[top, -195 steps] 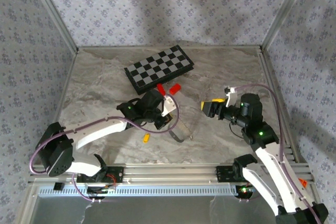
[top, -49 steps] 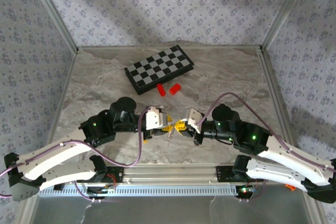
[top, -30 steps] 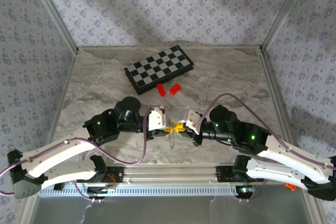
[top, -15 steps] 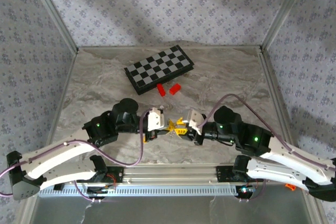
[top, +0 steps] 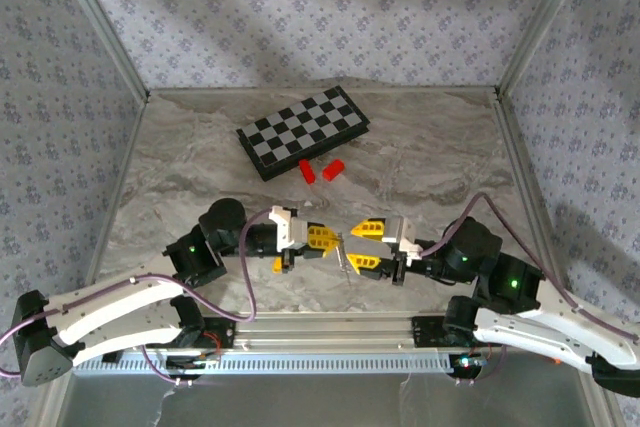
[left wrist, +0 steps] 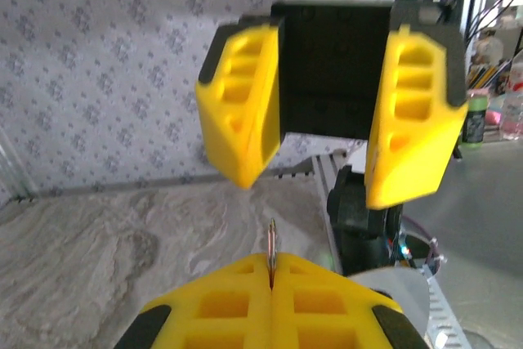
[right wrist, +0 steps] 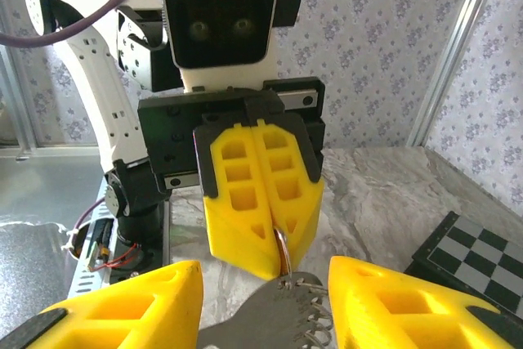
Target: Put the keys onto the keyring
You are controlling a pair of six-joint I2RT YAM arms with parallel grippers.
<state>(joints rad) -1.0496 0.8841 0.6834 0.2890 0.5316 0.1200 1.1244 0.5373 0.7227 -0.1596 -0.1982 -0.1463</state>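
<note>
Top external view: a grey, marble-veined table, boxed in by floral-print walls and aluminium rails, holds a black-and-white chessboard at the rear, with bare stone on either side. Near the front edge, the left gripper has its ribbed yellow fingers pressed together on the keyring, a thin loop with a beaded chain dangling. The right gripper faces it, fingers spread. The small yellow-orange key lies on the table under the left wrist.
</note>
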